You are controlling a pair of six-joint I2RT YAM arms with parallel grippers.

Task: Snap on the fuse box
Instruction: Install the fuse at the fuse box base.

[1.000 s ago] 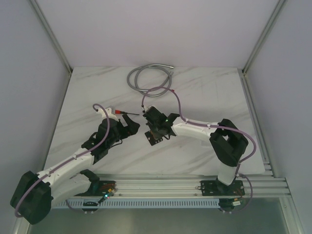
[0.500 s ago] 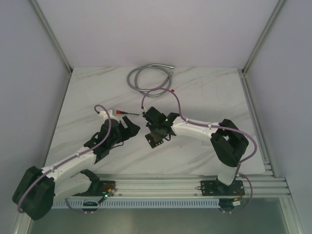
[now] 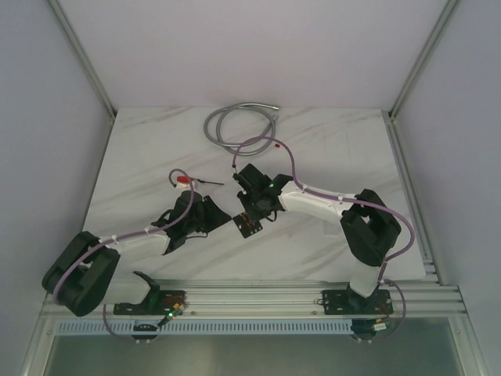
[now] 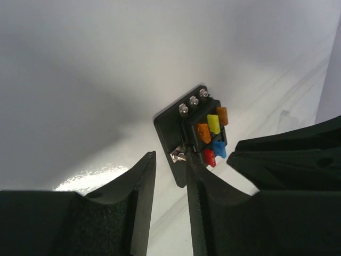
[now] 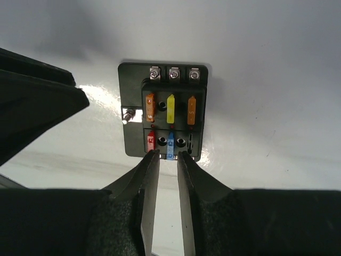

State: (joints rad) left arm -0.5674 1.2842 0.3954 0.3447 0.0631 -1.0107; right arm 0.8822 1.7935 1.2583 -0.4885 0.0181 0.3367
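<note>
Between pale walls [image 3: 258, 47], marbled table [image 3: 141, 157] bears fuse box [image 3: 247, 225].

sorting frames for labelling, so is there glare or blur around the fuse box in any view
Left wrist: fuse box fairly sharp, bright glare on the table near it, fingers close to the lens soft. Right wrist: fuse box crisp, glare on the table to its left, fingers blurred. Top external: even light, but the fuse box is small and dark.

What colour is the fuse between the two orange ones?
Yellow. That fuse shows best in the right wrist view.
</note>
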